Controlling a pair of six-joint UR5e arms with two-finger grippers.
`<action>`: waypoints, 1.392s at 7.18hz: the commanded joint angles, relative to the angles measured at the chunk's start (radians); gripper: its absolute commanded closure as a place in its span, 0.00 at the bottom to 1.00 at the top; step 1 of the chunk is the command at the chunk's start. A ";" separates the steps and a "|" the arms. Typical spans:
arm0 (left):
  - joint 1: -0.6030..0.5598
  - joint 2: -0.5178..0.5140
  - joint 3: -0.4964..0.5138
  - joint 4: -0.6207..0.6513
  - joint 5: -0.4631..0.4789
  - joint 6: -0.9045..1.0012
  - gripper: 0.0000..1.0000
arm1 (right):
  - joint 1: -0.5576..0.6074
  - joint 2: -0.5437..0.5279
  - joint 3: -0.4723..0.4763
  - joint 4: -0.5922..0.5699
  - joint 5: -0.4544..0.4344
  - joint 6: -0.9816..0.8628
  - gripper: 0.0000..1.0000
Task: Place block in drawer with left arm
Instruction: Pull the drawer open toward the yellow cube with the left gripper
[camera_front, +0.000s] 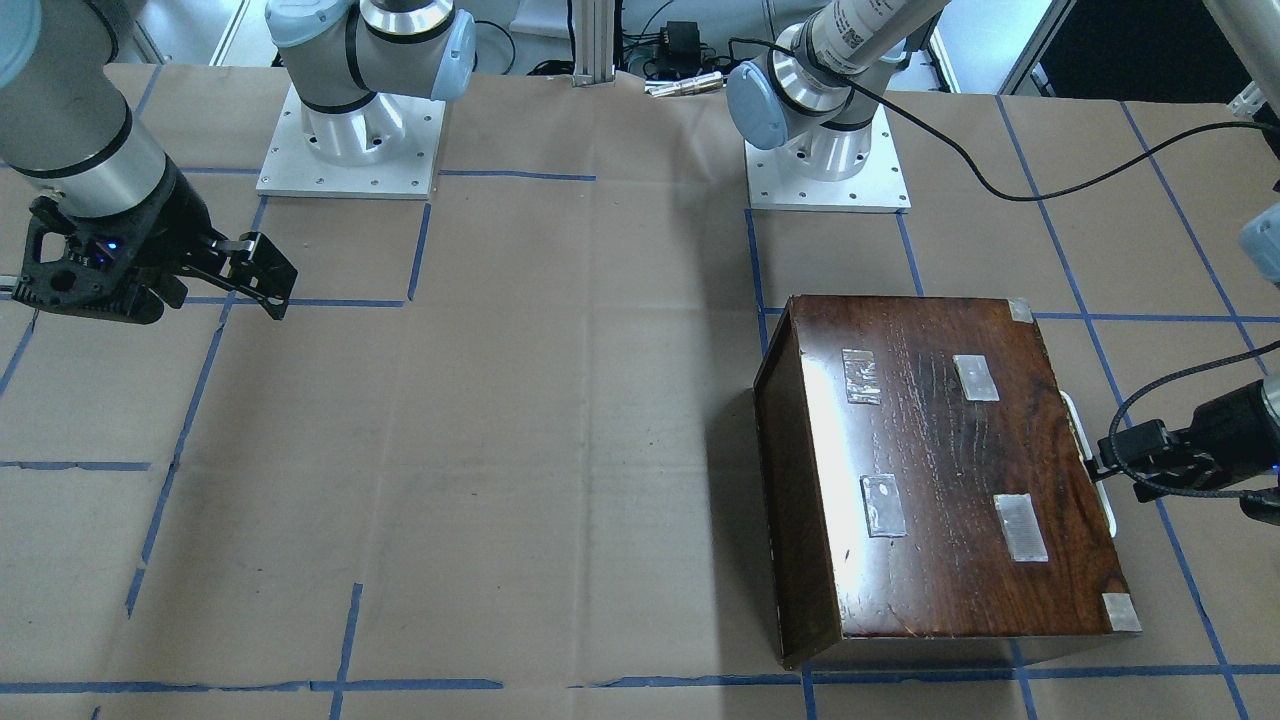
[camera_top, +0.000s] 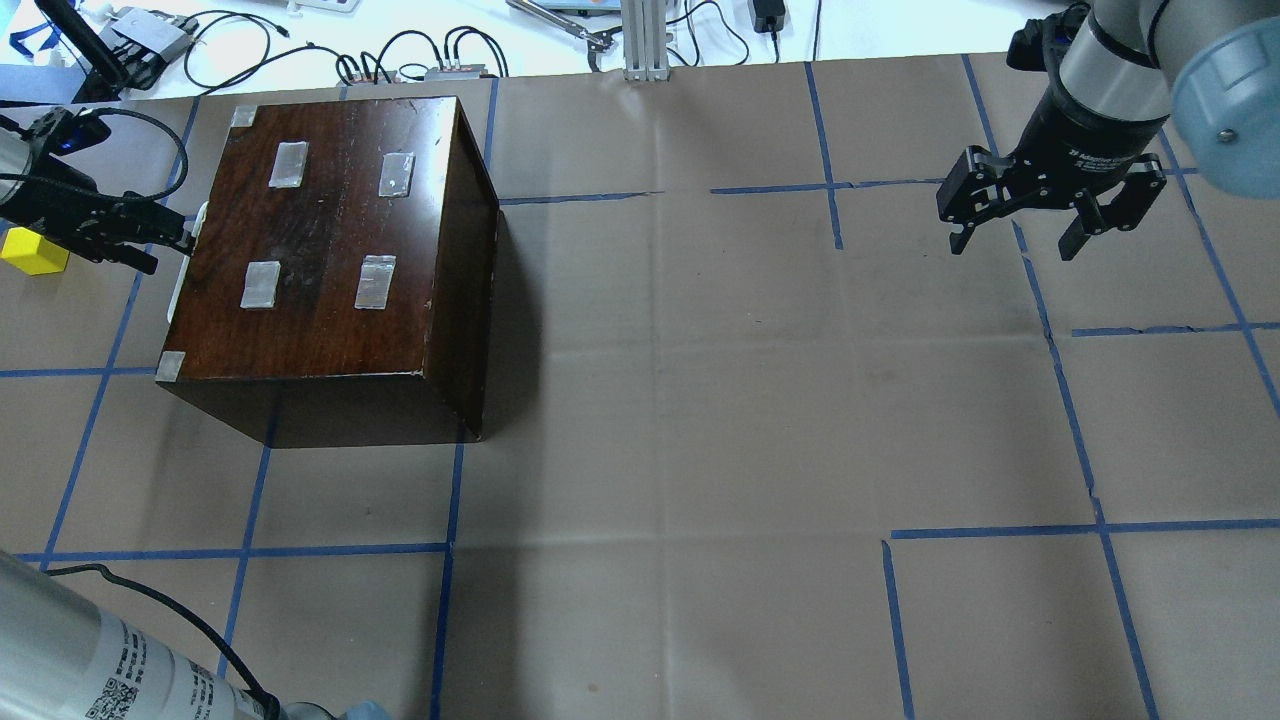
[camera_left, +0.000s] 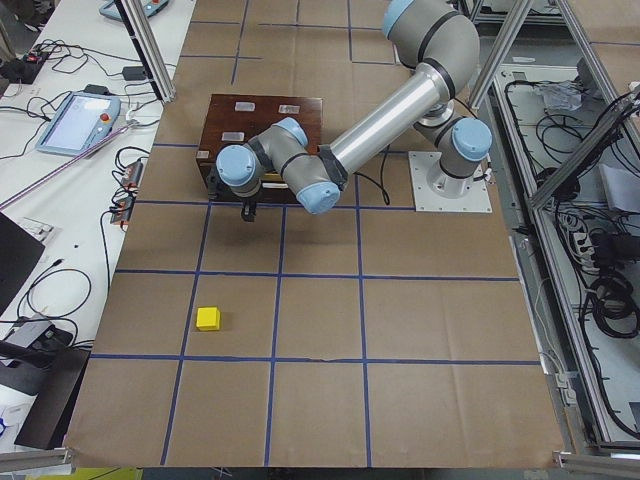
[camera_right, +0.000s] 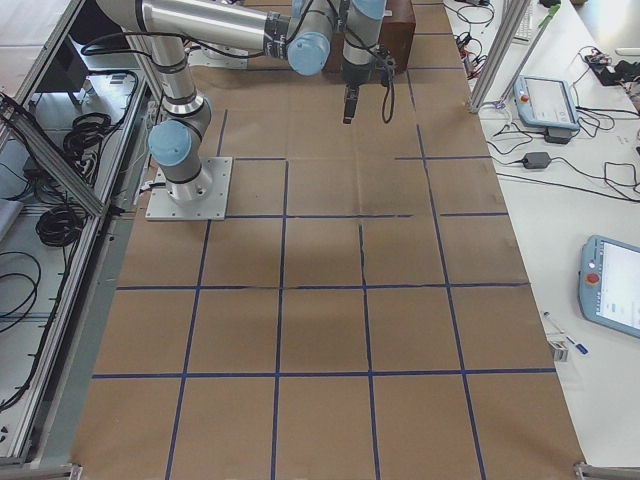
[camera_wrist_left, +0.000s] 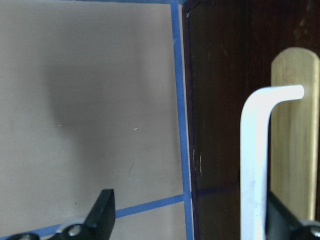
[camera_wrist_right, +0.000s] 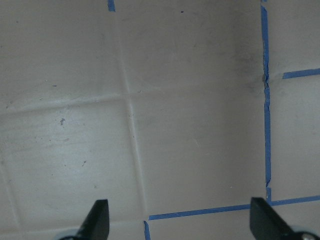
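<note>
The yellow block (camera_top: 33, 251) lies on the brown paper left of the dark wooden box (camera_top: 330, 250), apart from it; it also shows in the exterior left view (camera_left: 208, 318). My left gripper (camera_top: 170, 240) is level with the box's left face, open, its fingers either side of a white handle (camera_wrist_left: 255, 165). The handle lies against the right finger (camera_wrist_left: 282, 220). A strip of pale wood (camera_wrist_left: 295, 130) behind the handle is on the drawer's dark front. My right gripper (camera_top: 1010, 235) hangs open and empty above the table's far right.
The dark box (camera_front: 940, 470) has tape patches on its top. Cables and small devices (camera_top: 400, 60) and an aluminium post (camera_top: 645, 40) line the table's far edge. Blue tape lines (camera_top: 1060, 380) grid the paper.
</note>
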 joint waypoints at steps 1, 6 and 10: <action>0.004 -0.001 0.001 0.023 0.067 0.019 0.02 | 0.000 0.000 0.000 0.000 0.000 0.000 0.00; 0.043 -0.003 0.003 0.047 0.085 0.019 0.02 | 0.000 0.000 0.000 0.000 0.000 0.000 0.00; 0.047 0.000 0.003 0.085 0.134 0.019 0.02 | 0.000 0.000 0.000 0.000 0.000 0.000 0.00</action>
